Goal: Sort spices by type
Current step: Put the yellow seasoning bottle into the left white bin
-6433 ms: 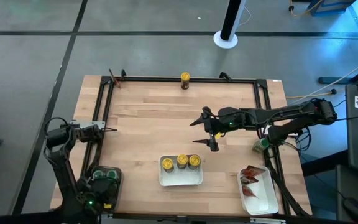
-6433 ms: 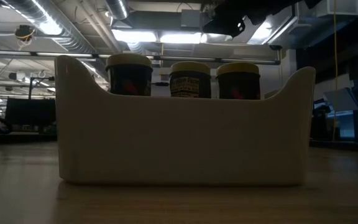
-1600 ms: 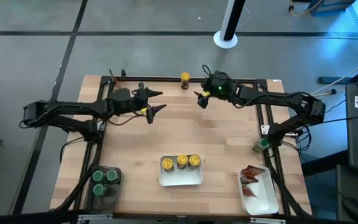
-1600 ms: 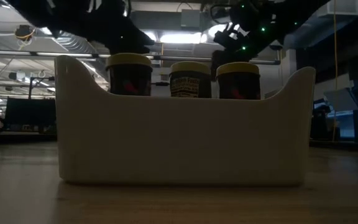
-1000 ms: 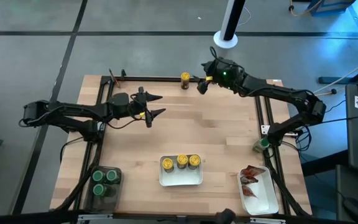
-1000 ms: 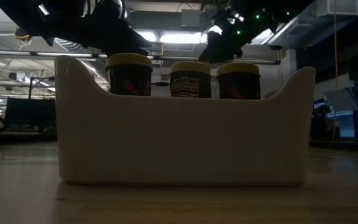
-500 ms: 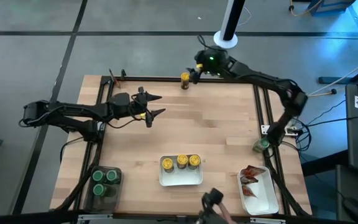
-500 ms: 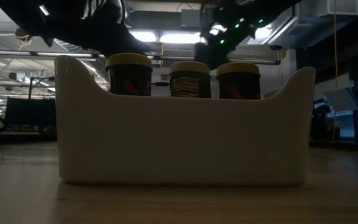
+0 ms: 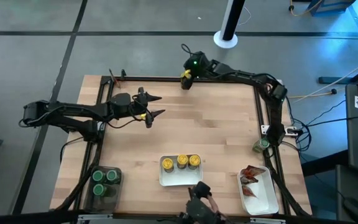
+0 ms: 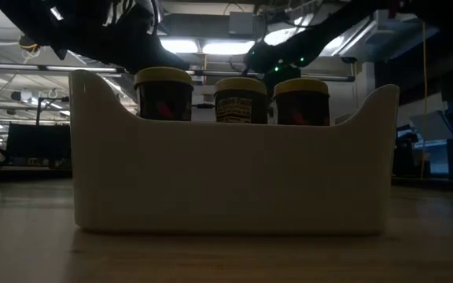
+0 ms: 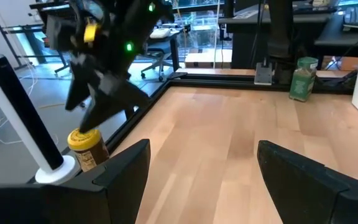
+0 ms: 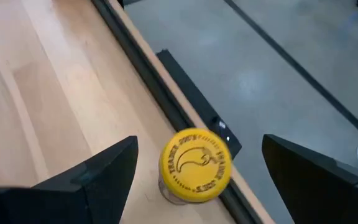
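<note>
Sorted so far: three yellow-capped jars (image 9: 182, 162) sit in the white tray (image 9: 180, 180) at the table's front edge; green-capped jars (image 9: 104, 181) in the dark bin (image 9: 97, 198) at the front-left corner; red packets (image 9: 250, 176) in the tray (image 9: 264, 203) at the front-right corner
Left to do: one yellow-capped jar (image 12: 195, 166) stands alone at the table's back edge; a green-capped jar (image 9: 261, 145) stands at the right edge
Right gripper (image 9: 186, 72): over the lone jar, fingers apart on either side of it, not gripping
Left gripper (image 9: 153, 104): waits apart and empty, over the back-left part
Judgement: nearly finished, two strays remain
</note>
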Controlling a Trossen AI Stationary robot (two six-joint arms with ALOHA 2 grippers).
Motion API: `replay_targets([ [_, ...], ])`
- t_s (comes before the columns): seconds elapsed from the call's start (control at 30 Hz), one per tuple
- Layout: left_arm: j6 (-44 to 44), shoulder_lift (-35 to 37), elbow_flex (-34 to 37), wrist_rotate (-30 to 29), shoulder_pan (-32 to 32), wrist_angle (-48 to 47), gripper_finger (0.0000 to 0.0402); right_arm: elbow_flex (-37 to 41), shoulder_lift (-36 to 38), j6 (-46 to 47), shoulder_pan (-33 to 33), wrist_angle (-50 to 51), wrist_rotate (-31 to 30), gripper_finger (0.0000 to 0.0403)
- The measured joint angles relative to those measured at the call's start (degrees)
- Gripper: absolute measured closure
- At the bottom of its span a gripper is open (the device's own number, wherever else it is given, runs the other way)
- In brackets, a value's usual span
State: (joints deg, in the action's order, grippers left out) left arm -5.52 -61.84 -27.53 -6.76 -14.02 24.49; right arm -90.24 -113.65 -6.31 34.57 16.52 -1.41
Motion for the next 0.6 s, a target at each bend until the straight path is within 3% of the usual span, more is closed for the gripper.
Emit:
replay_targets([
  [0.6,-0.55,0.00,0.00,-0.02,0.00,0.12,0.0122,0.00,-4.97,-0.17,0.50,-1.57,-1.42,0.0061],
])
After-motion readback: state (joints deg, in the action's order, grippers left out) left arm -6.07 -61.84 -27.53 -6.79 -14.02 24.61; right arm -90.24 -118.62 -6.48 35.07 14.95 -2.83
